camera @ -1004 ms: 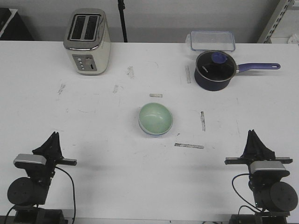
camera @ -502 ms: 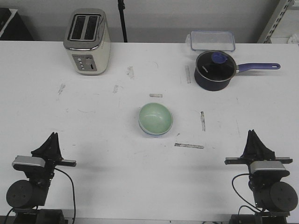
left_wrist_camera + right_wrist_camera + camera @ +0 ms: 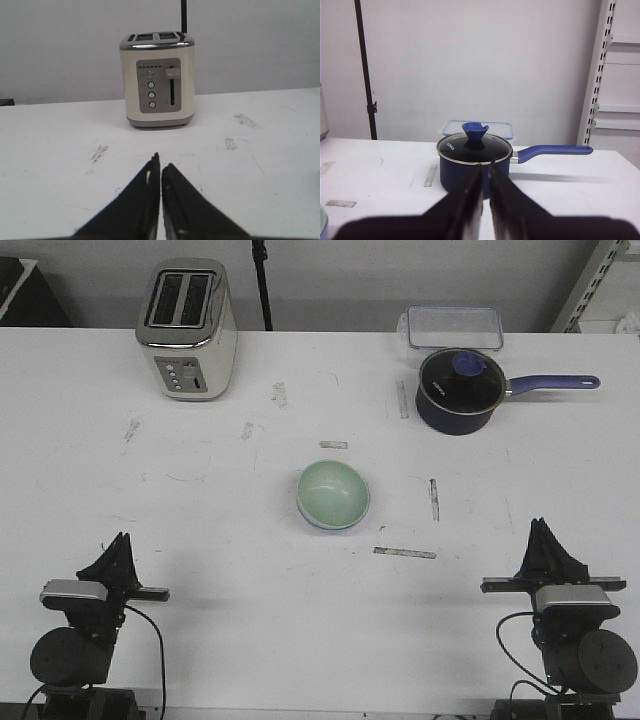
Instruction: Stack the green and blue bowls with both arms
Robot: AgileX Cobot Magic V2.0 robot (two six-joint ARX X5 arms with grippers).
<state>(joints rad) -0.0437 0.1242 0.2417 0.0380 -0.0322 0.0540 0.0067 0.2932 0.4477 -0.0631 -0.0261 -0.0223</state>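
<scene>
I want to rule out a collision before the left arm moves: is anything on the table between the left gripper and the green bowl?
Nothing visible is. The left gripper sits near the table's front left, the green bowl at the centre, nested in the blue bowl, with only bare tabletop between. The toaster stands far back, off that line.

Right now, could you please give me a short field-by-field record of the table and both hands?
bowls: green bowl nested in blue bowl, mid-table
left hand: shut, empty, near edge, facing toaster
right hand: shut, empty, near edge, facing saucepan
saucepan: lidded, far right, handle pointing right
container: clear, behind saucepan
task: stack looks done
</scene>
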